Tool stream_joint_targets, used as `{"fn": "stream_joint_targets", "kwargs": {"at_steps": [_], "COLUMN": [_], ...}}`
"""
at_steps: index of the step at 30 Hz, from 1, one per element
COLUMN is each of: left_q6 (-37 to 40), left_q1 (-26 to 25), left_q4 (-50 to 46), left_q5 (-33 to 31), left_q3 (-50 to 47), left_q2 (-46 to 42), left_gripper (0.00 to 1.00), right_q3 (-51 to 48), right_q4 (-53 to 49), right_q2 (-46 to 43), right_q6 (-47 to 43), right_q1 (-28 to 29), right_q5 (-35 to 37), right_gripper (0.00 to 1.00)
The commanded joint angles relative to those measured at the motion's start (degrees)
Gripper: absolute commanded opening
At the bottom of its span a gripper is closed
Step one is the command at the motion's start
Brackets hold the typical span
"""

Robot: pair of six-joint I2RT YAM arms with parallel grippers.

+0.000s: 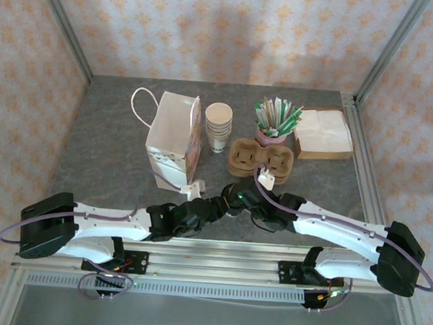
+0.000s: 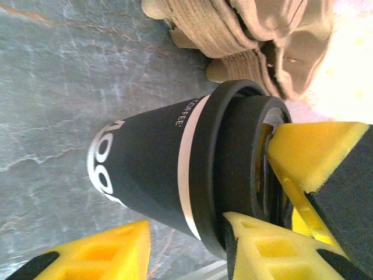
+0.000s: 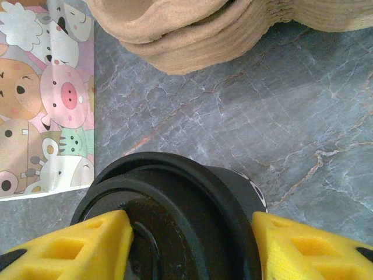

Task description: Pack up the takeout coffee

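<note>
Grey marble bench (image 3: pixel 274 116): right gripper (image 3: pixel 189 233) fingers are clamped on the lid of the takeout coffee (image 3: pixel 175 181). Left gripper (image 1: pixel 202 208) grip, can't tell. Probably light, crushable paper, so hold near the stiff rim.

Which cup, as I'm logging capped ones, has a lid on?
The dark printed cup, capped with a black lid; the stacked beige cups stand open, lidless.

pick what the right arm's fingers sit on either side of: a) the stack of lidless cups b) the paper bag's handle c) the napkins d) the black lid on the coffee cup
d: in the right wrist view the yellow fingers flank the black lid of the dark coffee cup, one on each side, while the paper bag lies off to the left.
</note>
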Motion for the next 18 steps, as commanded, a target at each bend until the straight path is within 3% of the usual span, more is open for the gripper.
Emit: {"fn": "stream_joint_targets", "kwargs": {"at_steps": [1, 18], "left_q6": [5.7, 13.9], "left_q1": [-0.3, 0.5], "left_q4": [-13.0, -25.5], "left_q5": [1.2, 0.2], "left_q3": [3.7, 13.3], "left_q2": [-1.4, -8.4], "left_gripper": [0.40, 0.44], "right_q3": [-0.6, 7.9], "right_q4": [-14.0, -20.0], "right_q2": [3.0, 0.5], "right_q6": [-1.4, -4.7], "right_q1": [1.1, 0.5], "right_q5": [-2.3, 3.8], "right_gripper": [0.56, 0.62]}}
